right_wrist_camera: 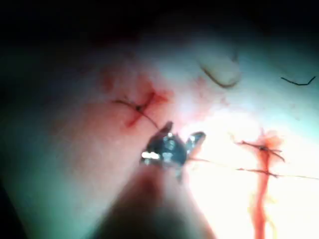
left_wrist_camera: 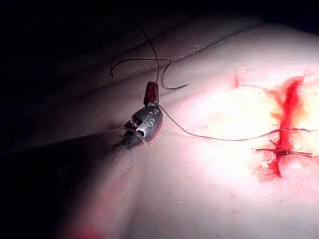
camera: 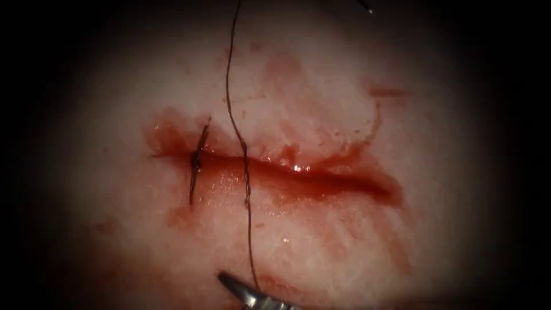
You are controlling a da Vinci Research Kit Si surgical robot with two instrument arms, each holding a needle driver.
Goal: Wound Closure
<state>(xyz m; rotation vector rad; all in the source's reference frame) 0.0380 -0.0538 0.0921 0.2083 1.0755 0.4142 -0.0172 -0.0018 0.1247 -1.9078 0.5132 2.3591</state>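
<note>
Dark thread (camera: 248, 189) crosses the cut (camera: 321, 181) just beside the tied stitch (camera: 195, 163). Judge it light, limp and slick with red fluid (camera: 287, 69), so take it on the drier run away from the cut. Pull gently, because the tissue (camera: 344, 247) looks soft. Your left tool (left_wrist_camera: 151, 93) has its fingers clamped on the thread, well away from the cut. Your right tool (right_wrist_camera: 182, 133) holds nothing, fingers (right_wrist_camera: 196, 139) apart, near the cut. Where the needle lies you cannot tell.

The tissue (camera: 321, 241) is lit from above around the cut (camera: 298, 178), and darkness closes in all round it. Small glints are seen on the red fluid (camera: 297, 168). In both wrist views the tissue beside the cut is washed out by glare; the right pincer (right_wrist_camera: 182, 139) is blurred.
</note>
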